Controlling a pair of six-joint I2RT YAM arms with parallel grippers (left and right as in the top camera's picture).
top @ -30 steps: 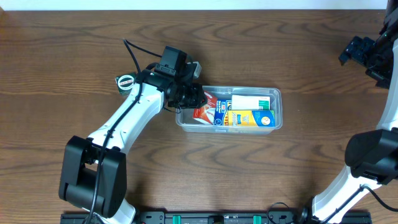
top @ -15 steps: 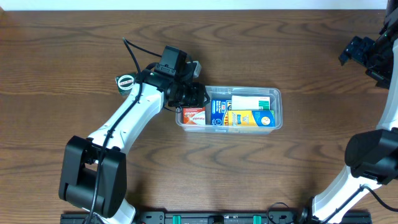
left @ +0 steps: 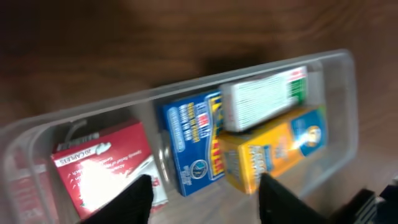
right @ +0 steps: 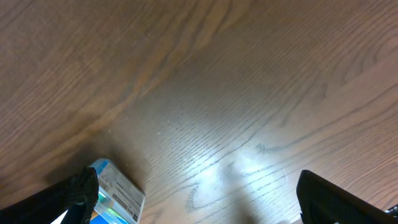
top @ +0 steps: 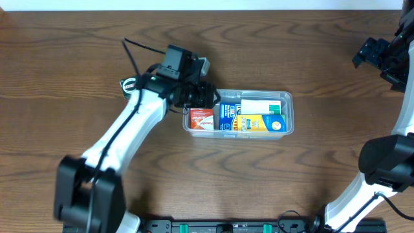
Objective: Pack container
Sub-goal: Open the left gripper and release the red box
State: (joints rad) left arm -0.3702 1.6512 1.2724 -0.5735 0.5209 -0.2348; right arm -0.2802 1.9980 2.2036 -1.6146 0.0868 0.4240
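Observation:
The clear plastic container lies at mid-table. It holds a red box at its left end, a blue box, a white box and a yellow box. My left gripper is open and empty, just above the container's left back rim. In the left wrist view the container shows below the open fingers, with the red box, blue box, white box and yellow box inside. My right gripper is open at the far right.
In the right wrist view a small blue and white box lies on the wooden table beside the left finger of the open right gripper. A small dark green box with a white round mark sits by the left arm, partly hidden.
The red box went from tilted at the left gripper to lying flat in the container's left end. The left gripper let go and lifted back a little. The right arm has not moved.

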